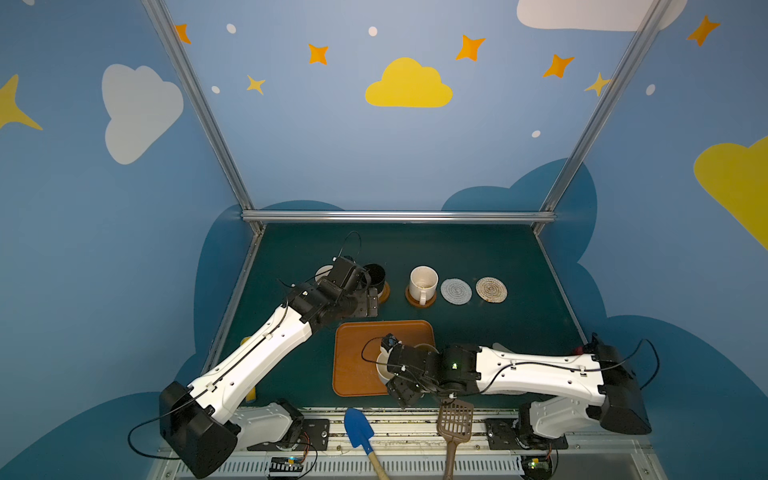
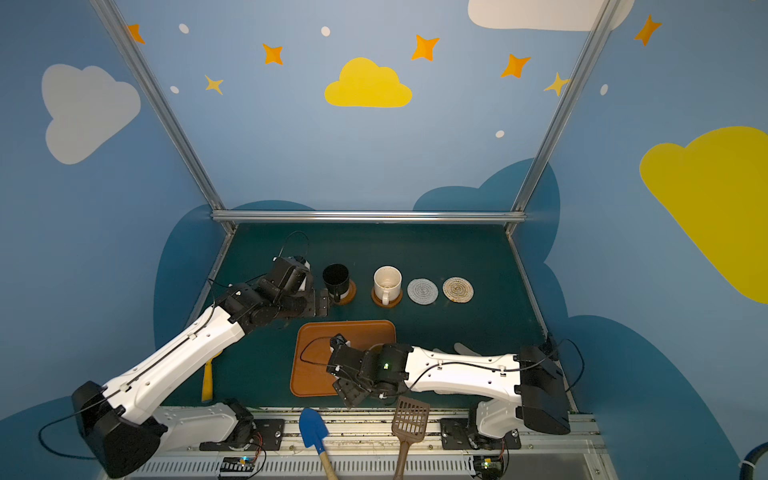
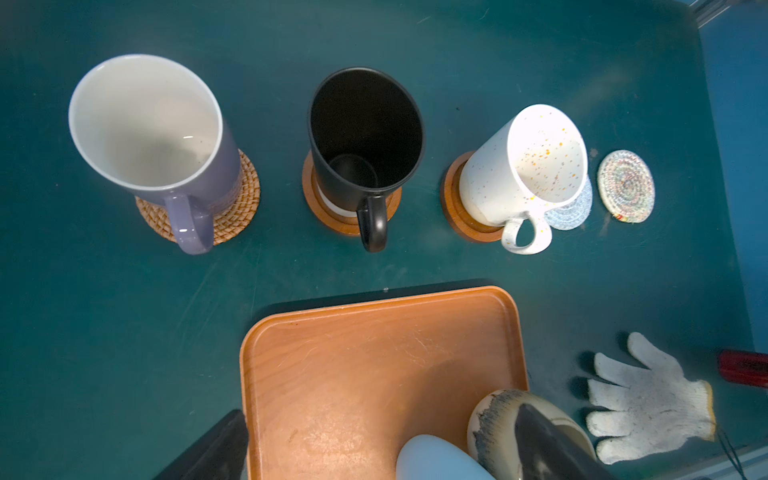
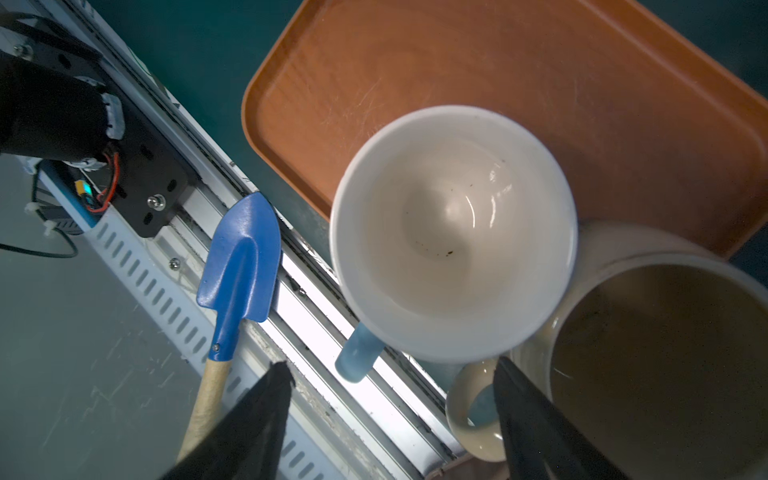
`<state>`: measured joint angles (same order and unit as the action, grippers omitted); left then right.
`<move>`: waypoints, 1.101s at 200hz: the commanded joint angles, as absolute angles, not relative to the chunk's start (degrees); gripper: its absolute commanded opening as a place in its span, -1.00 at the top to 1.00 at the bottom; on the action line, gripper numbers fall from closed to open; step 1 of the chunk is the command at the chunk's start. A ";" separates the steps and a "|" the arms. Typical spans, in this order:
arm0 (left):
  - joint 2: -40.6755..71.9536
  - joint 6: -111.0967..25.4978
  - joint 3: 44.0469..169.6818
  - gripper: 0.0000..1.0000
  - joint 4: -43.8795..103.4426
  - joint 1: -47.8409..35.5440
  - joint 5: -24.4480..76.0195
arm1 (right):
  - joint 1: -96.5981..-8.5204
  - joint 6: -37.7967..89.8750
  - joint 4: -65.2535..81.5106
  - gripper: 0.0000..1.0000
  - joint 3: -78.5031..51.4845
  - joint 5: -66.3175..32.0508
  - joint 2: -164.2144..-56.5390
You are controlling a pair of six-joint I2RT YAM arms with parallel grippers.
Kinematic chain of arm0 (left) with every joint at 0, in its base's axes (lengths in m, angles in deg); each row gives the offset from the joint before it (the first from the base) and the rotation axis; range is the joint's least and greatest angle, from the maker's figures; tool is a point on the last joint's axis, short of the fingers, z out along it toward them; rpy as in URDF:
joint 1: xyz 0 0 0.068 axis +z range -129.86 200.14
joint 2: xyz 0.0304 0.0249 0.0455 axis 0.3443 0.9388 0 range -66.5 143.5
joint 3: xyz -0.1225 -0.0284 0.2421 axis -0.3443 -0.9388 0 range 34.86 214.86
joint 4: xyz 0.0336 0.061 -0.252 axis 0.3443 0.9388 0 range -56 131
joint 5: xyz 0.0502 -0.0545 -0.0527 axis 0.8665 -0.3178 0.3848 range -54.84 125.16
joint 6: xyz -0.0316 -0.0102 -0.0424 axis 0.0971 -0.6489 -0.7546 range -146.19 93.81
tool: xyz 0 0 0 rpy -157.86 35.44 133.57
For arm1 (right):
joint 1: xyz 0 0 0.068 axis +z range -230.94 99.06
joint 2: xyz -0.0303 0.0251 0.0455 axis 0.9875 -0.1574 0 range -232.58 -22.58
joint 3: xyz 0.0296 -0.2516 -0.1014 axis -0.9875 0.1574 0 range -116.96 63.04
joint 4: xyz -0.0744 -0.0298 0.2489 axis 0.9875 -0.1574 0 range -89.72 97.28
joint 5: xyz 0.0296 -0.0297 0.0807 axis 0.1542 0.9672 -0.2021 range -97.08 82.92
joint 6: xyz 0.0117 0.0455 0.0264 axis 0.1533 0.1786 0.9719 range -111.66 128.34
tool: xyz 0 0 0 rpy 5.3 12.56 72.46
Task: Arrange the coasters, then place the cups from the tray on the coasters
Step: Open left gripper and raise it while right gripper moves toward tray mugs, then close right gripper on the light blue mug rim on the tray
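Observation:
The lilac cup (image 3: 166,137) stands on the rattan coaster (image 3: 241,199), the black cup (image 2: 336,279) on a brown wooden coaster (image 2: 351,293), and the speckled cream cup (image 1: 423,282) on the other wooden coaster (image 1: 432,300). The grey-white rope coaster (image 1: 456,291) and the beige one (image 1: 491,289) are bare. On the tray (image 1: 353,357) sit the pale blue cup (image 4: 453,232) and the tan cup (image 4: 665,353). My right gripper (image 4: 392,363) is open, with the blue cup's handle (image 4: 357,357) untouched between its fingers. My left gripper (image 2: 322,303) hangs wide open beside the black cup's handle, holding nothing.
A blue toy shovel (image 1: 358,430) and a brown slotted scoop (image 1: 455,417) lie on the front rail. A white glove (image 3: 648,399) and a red object (image 3: 744,368) lie right of the tray, under my right arm. A yellow object (image 1: 250,392) lies beneath my left arm.

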<state>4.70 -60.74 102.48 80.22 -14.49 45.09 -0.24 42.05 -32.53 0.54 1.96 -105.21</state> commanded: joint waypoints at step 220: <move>2.92 -59.51 98.84 -0.99 76.11 -12.96 44.68 | -2.60 41.04 -30.52 0.49 -0.84 0.74 -112.69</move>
